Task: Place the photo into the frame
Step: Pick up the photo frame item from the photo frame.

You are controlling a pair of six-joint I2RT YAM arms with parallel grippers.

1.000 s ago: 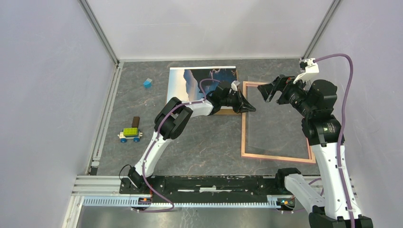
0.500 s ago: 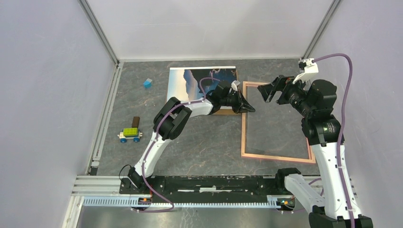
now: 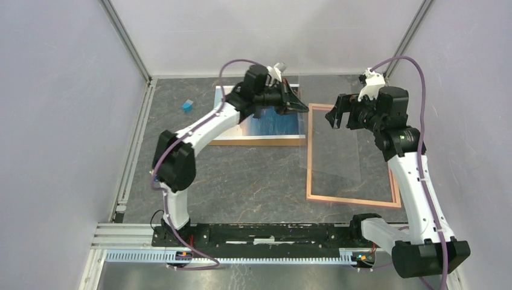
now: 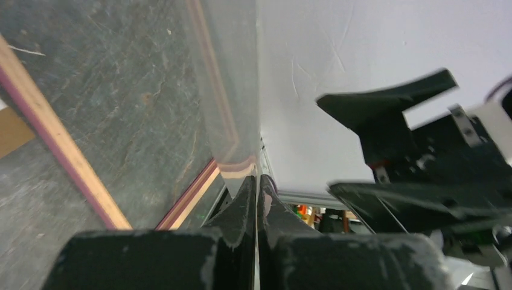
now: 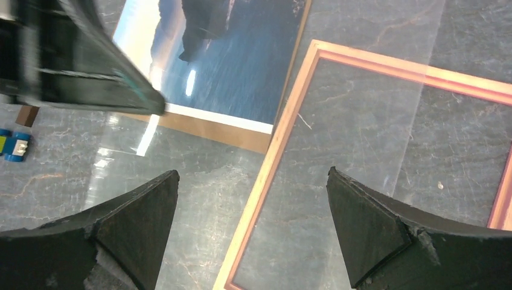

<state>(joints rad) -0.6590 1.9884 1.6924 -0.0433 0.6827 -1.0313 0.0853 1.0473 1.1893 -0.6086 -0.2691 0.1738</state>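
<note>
The photo (image 3: 272, 124), a blue landscape print, lies on a brown backing board (image 3: 259, 141) at the back middle. It also shows in the right wrist view (image 5: 241, 60). The salmon-rimmed frame (image 3: 309, 163) lies flat to its right and shows in both wrist views (image 5: 272, 163) (image 4: 78, 175). My left gripper (image 3: 304, 108) hovers between the photo and the frame's far left corner, shut on the edge of a thin clear sheet (image 3: 338, 154). The sheet passes between its jaws (image 4: 256, 181). My right gripper (image 3: 334, 116) is open and empty above the frame (image 5: 253, 171).
A small blue cube (image 3: 188, 106) sits at the back left. A toy car (image 5: 12, 145) and a brown block (image 5: 27, 115) lie left of the board. Grey walls close in the table on three sides.
My left arm has risen and swung back from the board's near right corner to above the photo's right edge. My right gripper has come down slightly.
</note>
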